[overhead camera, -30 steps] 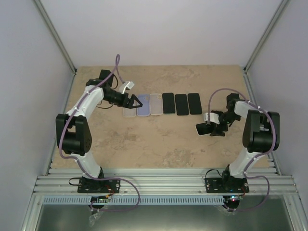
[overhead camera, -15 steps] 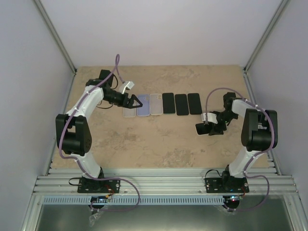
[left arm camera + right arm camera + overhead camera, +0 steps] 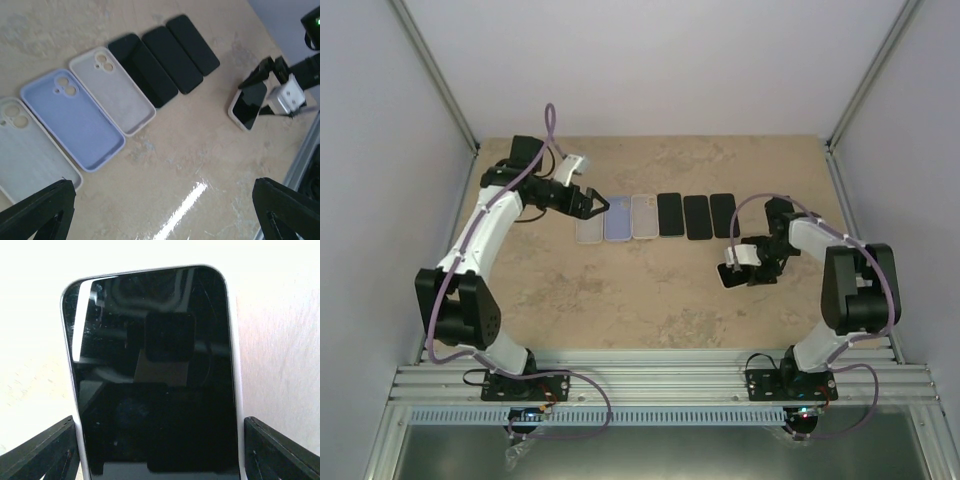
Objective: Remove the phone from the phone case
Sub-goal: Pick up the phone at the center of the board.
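Observation:
A black-screened phone (image 3: 155, 380) sits in a white phone case (image 3: 235, 365). My right gripper (image 3: 159, 450) is shut on it, one finger pressed against each long side of the case. In the top view the cased phone (image 3: 732, 270) is held low over the table's right half, with the right gripper (image 3: 738, 266) on it. The left wrist view shows the same phone (image 3: 248, 104) at its right. My left gripper (image 3: 598, 207) hangs open above the row of empty cases, holding nothing.
Three empty cases lie in a row at the back: a clear one (image 3: 588, 222), a lilac one (image 3: 617, 218) and a white one (image 3: 644, 216). Three bare black phones (image 3: 696, 216) lie to their right. Grey walls enclose the table.
My right gripper has closed onto the cased phone and carried it a little left and nearer. The left arm has drawn back and to the left, its gripper still open.

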You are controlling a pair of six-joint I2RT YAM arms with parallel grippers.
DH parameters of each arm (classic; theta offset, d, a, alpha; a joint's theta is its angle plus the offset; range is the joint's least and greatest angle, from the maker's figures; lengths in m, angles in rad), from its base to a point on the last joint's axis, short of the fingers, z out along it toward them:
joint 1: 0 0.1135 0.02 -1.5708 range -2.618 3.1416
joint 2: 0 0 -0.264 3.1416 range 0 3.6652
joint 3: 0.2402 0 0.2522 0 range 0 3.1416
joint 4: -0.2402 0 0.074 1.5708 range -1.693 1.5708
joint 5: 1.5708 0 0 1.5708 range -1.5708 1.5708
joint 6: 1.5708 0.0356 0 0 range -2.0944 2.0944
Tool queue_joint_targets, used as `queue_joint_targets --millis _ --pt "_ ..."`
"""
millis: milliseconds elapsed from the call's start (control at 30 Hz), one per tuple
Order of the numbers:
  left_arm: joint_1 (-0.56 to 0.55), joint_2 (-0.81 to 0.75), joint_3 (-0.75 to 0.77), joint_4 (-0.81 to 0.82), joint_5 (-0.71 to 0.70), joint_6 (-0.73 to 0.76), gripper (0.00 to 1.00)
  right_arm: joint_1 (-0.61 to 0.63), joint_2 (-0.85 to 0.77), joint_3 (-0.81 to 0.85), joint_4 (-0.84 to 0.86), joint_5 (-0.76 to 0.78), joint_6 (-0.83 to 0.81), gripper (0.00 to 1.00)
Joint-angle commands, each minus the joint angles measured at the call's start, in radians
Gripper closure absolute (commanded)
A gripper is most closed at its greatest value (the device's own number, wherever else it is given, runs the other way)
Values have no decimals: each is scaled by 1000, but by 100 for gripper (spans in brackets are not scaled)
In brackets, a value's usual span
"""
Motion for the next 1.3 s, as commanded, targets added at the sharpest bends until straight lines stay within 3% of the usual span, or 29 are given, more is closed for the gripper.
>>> queue_joint_targets --millis 0,233,467,733,1267 --pt "-2 -60 -3 87 -26 -56 1 85 -106 -21 -28 2 -9 52" --pt "0 -177 -45 191 -88 -106 0 254 -265 16 -78 3 46 53" --pt "-25 -91 6 -43 76 38 1 396 -356 101 -99 25 116 54" --pt "-196 -113 -86 -26 113 54 1 526 -394 165 -59 105 153 55" --pt "-419 -6 -127 33 229 -22 38 679 -425 233 -38 199 193 55"
